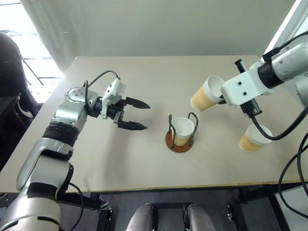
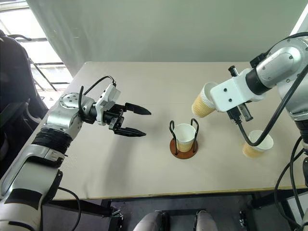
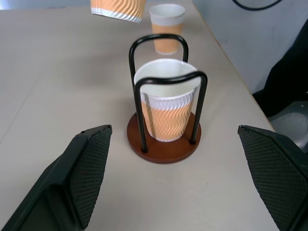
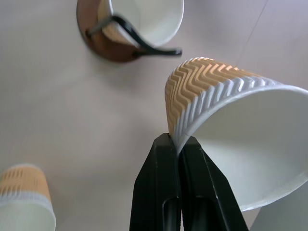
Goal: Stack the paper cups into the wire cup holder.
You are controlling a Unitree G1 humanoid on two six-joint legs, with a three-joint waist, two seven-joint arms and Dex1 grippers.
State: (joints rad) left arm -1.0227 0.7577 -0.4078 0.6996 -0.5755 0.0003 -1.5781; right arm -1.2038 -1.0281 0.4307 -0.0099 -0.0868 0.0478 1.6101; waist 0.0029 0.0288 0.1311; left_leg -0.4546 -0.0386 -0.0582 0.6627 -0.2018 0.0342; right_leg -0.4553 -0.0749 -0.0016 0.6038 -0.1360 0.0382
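Above table (image 1: 144, 159), right hand (image 4: 179, 144) pinches tilted cup (image 1: 206, 94); left hand (image 1: 133, 114) spread beside holder (image 1: 180, 142).

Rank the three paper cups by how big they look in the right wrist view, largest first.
1. The cup pinched in the right claw, nearest the camera.
2. The cup in the wire holder.
3. The cup on the table, cut off by the frame, so ranks two and three are unsure.

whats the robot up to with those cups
It is stacking paper cups into a wire holder. One cup already sits in it. The right end effector is pinching a second cup by its rim, in the air beside the holder. A third cup stands on the table. The left end effector is open and empty.
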